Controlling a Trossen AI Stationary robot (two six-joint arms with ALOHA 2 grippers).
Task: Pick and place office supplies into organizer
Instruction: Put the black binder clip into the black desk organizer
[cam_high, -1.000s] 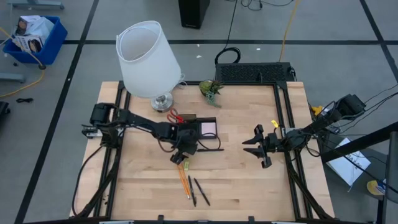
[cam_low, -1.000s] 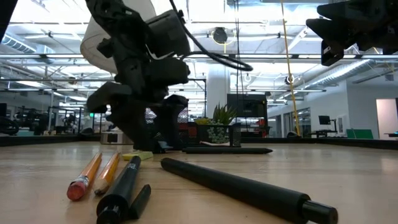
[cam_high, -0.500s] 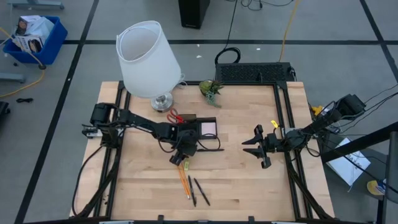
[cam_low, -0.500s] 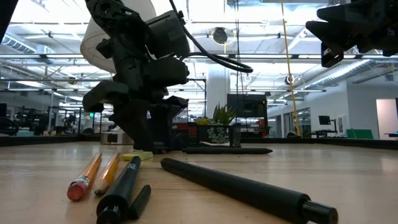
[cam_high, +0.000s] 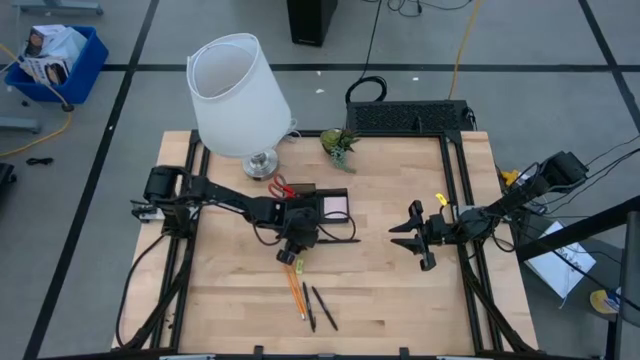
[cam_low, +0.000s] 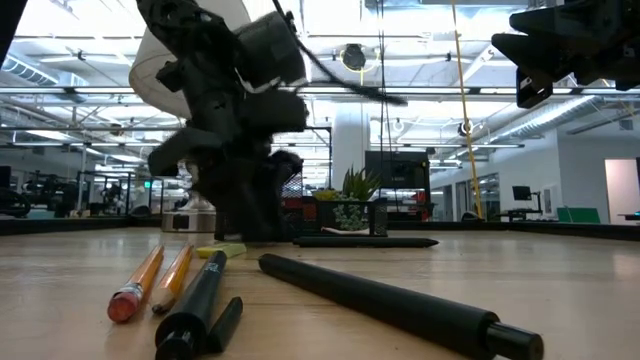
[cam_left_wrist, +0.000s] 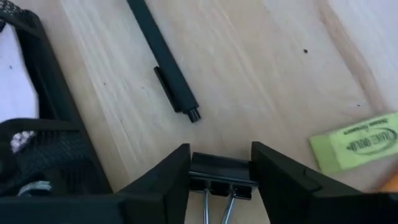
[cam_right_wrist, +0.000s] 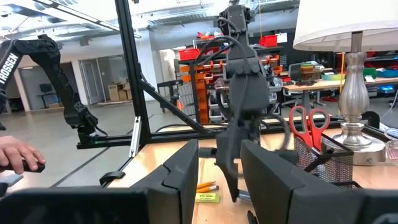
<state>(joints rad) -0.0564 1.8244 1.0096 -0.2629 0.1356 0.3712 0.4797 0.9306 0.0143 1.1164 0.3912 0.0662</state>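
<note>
A pale wooden table (cam_high: 400, 290) is carrying a white-shaded lamp (cam_high: 238, 95), a small green plant (cam_high: 339, 143), the black organizer (cam_high: 322, 208), two orange pencils (cam_high: 296, 292), three black pens (cam_high: 318, 307), a binder clip (cam_left_wrist: 222, 177) and a green eraser (cam_left_wrist: 357, 148).

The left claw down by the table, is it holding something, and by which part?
The left gripper has a black binder clip between its fingers, taken by the clip's black body, wire handles free. Whether it grips firmly yet cannot be told.

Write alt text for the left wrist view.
The left gripper has its two dark fingers on either side of a black binder clip lying on the wooden table. Beyond it lies a black pen, beside a green eraser and the black mesh organizer.
</note>
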